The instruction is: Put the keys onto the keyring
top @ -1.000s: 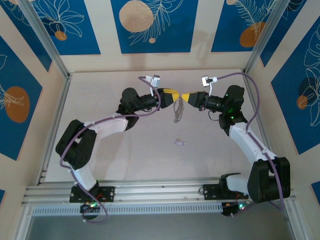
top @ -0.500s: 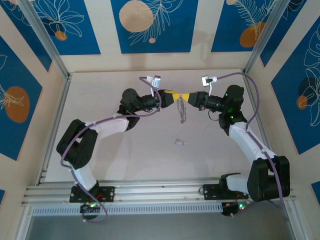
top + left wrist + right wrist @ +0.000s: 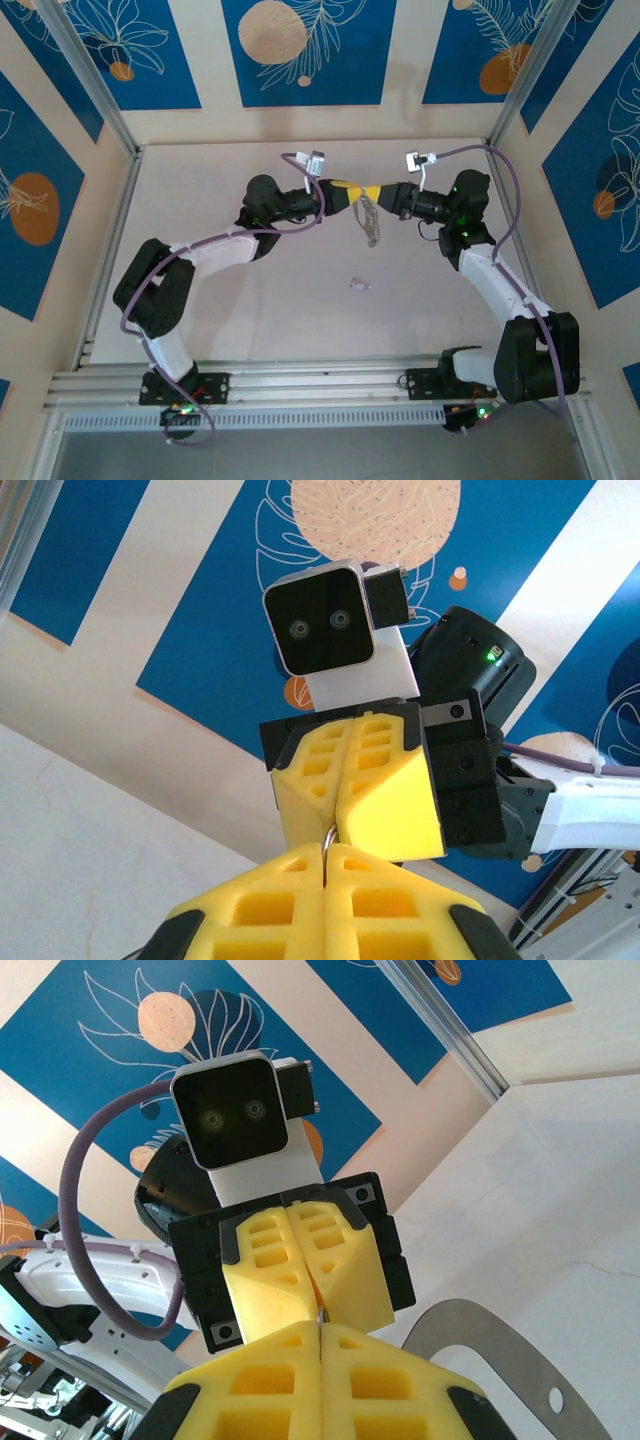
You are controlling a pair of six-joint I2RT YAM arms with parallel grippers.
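Your left pincer (image 3: 354, 192) has its fingers pressed together on the thin wire of the keyring (image 3: 368, 214). The keyring hangs clear of the worktop (image 3: 250, 300), directly beneath the spot where the two pincers meet tip to tip. The grip looks shallow, at the very fingertips, so expect the wire to slip or pivot if either arm twists. The fringe of keys (image 3: 373, 236) dangling under the tips can swing and add to that load. One loose key (image 3: 358, 285), pale and lilac-tinted, lies on the worktop well below the pincers, toward the arm bases, and is not yet on the ring. If you free one pincer to fetch it, a single shallow pinch carries the keyring, which may then rotate or drop. Your right pincer (image 3: 376, 193) is likewise pressed together on a thin metal edge, apparently the same keyring. A curved silvery plate (image 3: 500, 1360) hangs just beside its fingertips; you cannot tell whether this is a key or the ring. With both pincers clamped, any pull apart risks bending the loop or tearing it from one grip. Any closing motion risks the fingertips colliding.
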